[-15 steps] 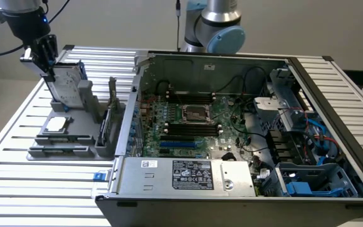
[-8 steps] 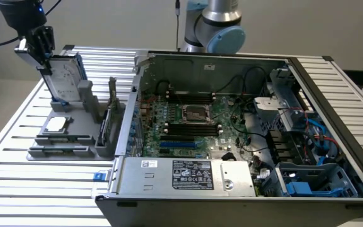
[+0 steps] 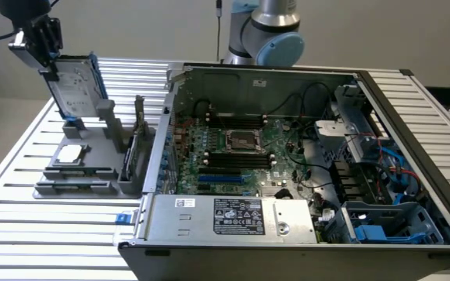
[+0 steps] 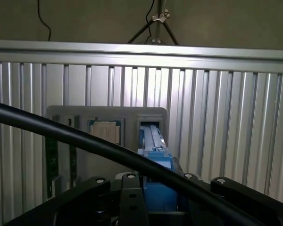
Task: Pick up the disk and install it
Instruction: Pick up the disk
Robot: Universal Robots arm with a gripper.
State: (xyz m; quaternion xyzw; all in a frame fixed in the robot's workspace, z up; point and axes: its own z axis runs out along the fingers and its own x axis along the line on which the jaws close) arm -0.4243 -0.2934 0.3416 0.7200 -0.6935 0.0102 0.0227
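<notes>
- Grip: flat silver-grey metal disk (image 3: 78, 88) in a thin blue plastic frame is clamped by its upper end in the black gripper (image 3: 47, 55), tilted over the grey plastic fixture (image 3: 61, 175) at the exterior view's left.
- Risk: lower edge could be snagged on fixture uprights; slipping is judged possible with a one-end hold.
- Obstructions: near wall of open dark metal computer case (image 3: 164, 117) and loose cables (image 3: 401, 170) by blue drive bay (image 3: 374, 231) are noted.

Silver arm (image 3: 266, 12), pale blue joint cap (image 3: 281, 48), black pincer (image 3: 49, 64), black cable (image 4: 85, 138)
</notes>
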